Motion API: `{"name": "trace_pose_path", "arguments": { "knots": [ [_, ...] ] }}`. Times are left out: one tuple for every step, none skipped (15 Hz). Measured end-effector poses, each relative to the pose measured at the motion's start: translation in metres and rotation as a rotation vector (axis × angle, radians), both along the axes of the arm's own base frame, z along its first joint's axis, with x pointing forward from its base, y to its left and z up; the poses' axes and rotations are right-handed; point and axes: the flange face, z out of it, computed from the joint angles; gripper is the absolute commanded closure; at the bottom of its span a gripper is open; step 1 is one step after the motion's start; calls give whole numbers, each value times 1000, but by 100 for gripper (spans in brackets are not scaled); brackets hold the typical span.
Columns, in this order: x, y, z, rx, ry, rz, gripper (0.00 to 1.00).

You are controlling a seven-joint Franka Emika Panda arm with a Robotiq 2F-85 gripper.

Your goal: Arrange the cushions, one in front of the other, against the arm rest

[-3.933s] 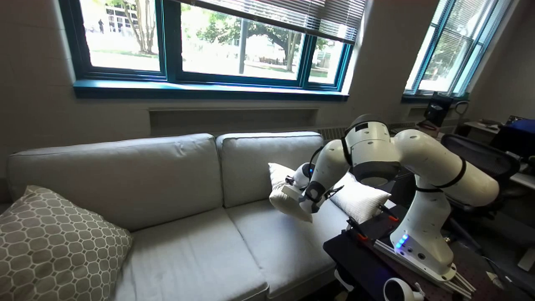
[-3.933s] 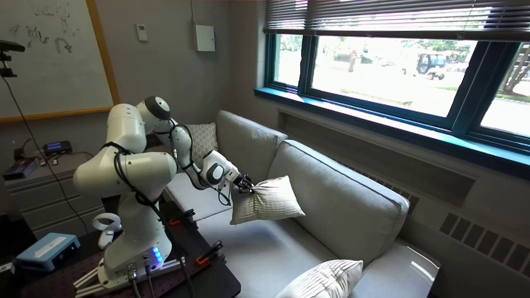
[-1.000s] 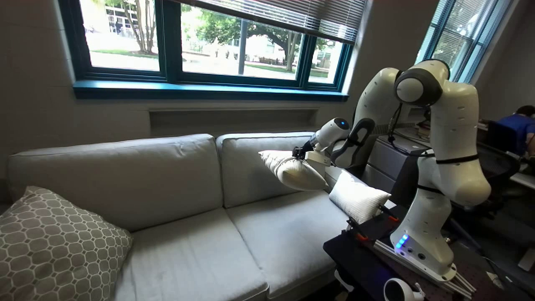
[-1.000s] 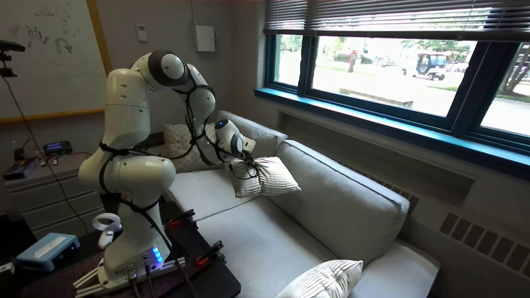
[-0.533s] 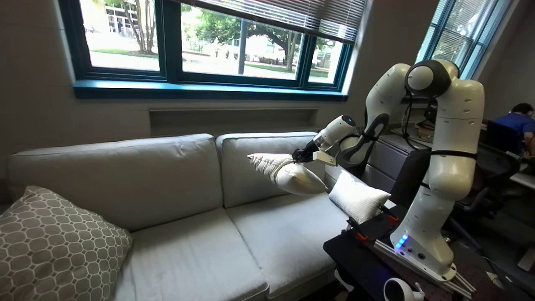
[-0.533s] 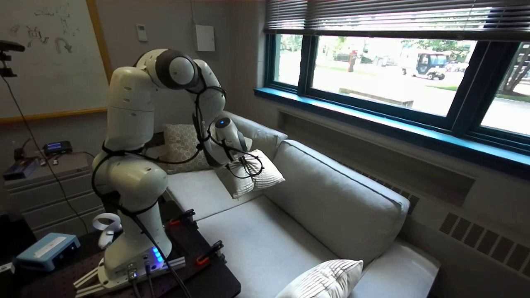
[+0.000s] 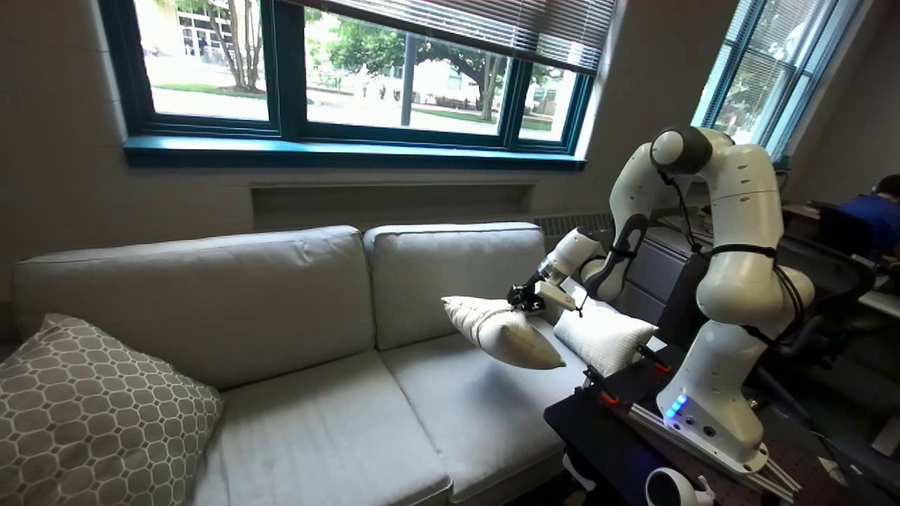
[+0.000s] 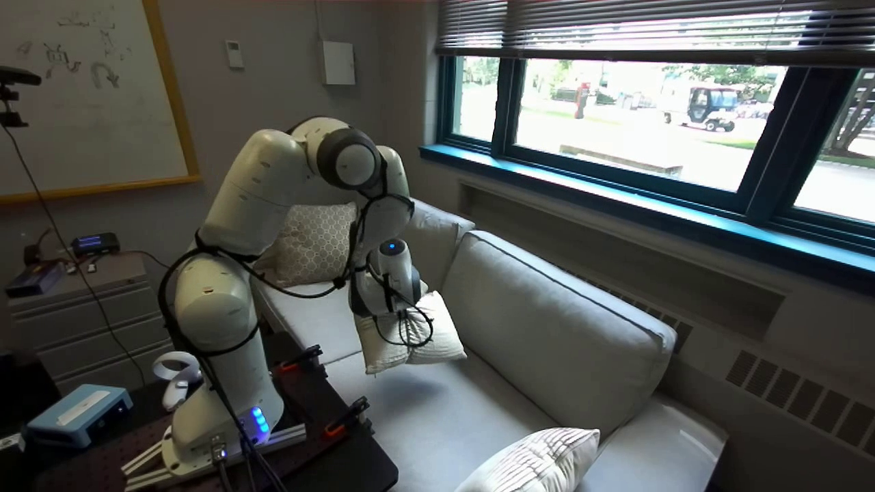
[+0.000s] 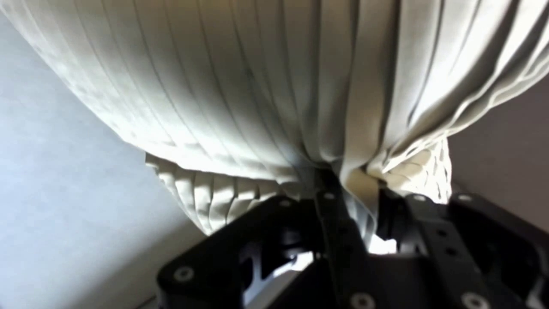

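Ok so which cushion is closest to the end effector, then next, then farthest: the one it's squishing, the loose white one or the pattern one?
Nearest to farthest from the end effector, in an exterior view:
1. Held white cushion: pinched in it, touching.
2. Loose white cushion: off to the right in that view.
3. Patterned cushion: at the far left there.

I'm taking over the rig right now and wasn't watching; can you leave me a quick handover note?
Gripper: shut on one white cushion, pinched near its middle and held above the seat.
Second cushion: by the arm rest, not held.
Done: second cushion at the arm rest; the first gripped and off the seat.
Left: set the held one down in front of the second, then release.
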Motion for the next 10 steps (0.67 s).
{"name": "trace_pose_path", "arguments": {
  "knots": [
    [-3, -24, -23, -1, 39, -41, 95],
    [-7, -46, -45, -1, 74, -77, 95],
    [-12, -67, -66, 1, 104, -108, 95],
    [-16, -87, -87, 6, 128, -135, 95],
    [-20, -107, -108, 14, 147, -157, 95],
    [-24, -124, -127, 25, 159, -172, 95],
    [-28, -138, -145, 40, 164, -179, 95],
    [-32, -149, -162, 59, 163, -181, 95],
    [-35, -157, -176, 81, 158, -179, 95],
    [-38, -163, -189, 101, 154, -174, 95]
  ]
}}
